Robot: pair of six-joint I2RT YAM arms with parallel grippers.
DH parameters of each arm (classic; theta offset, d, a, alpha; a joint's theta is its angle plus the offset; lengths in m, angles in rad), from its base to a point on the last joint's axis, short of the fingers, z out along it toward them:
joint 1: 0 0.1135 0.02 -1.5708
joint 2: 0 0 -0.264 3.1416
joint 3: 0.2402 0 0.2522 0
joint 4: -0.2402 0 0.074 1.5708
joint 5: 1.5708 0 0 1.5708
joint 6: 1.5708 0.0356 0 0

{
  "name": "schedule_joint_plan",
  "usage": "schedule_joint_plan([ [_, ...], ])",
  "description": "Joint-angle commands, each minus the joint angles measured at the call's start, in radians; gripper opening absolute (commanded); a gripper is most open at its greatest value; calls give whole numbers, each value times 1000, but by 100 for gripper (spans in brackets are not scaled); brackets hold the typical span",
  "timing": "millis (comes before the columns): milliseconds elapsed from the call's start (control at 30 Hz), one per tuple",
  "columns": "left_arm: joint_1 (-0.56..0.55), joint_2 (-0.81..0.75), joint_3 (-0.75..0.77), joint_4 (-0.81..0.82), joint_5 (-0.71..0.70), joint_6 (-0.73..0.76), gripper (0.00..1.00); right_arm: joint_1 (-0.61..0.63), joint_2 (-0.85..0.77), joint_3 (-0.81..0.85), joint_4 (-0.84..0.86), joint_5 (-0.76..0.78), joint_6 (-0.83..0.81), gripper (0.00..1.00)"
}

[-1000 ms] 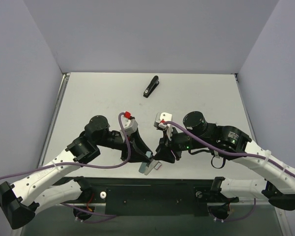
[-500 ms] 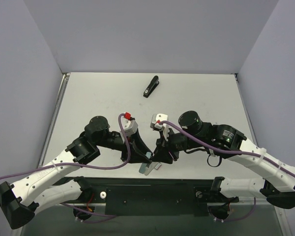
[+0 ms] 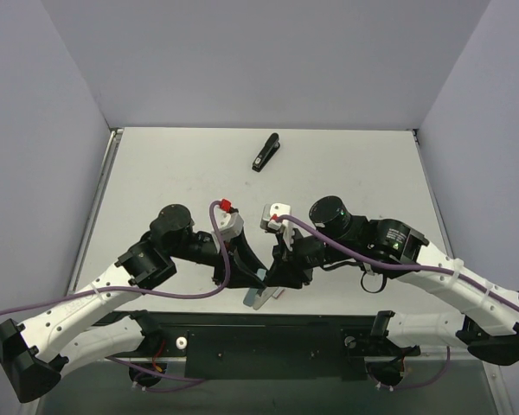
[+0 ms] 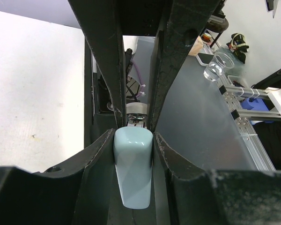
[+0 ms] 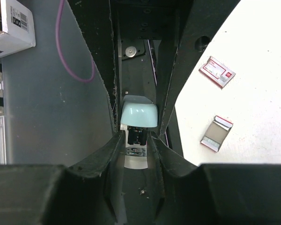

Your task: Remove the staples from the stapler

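Right wrist view: pinkish-red box (image 5: 217, 71) and small tray (image 5: 216, 133) lie right of stapler (image 5: 139, 115).

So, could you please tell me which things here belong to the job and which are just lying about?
Job: stapler, held in left pincer; right pincer at its metal end.
Lying about, apparently: pinkish-red box; small grey tray; black elongated item far back.
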Motion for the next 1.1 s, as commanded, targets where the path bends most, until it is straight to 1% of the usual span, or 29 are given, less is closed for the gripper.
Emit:
schedule_joint_plan([
  [0, -5, -10, 31, 59, -7, 17, 0, 9, 11, -14, 27, -39, -11, 17],
  [33, -5, -10, 29, 58, -6, 17, 0, 9, 11, -17, 27, -39, -11, 13],
  [133, -5, -9, 32, 59, -7, 16, 0, 9, 6, -23, 28, -39, -13, 11],
  [200, -5, -10, 35, 61, -12, 16, 0, 11, 5, -33, 28, -42, -14, 7],
  [233, -5, -10, 35, 61, -10, 17, 0, 11, 2, -36, 30, -42, -14, 0],
  [433, -5, -6, 51, 56, -29, 16, 0, 11, -27, -99, 71, -56, 1, 0],
  [767, -5, -26, 54, 49, -125, 19, 0, 12, -131, -249, 166, -19, 70, 0],
  [1067, -5, -30, 55, 39, -142, 22, 0, 11, -224, -355, 200, -10, 128, 0],
])
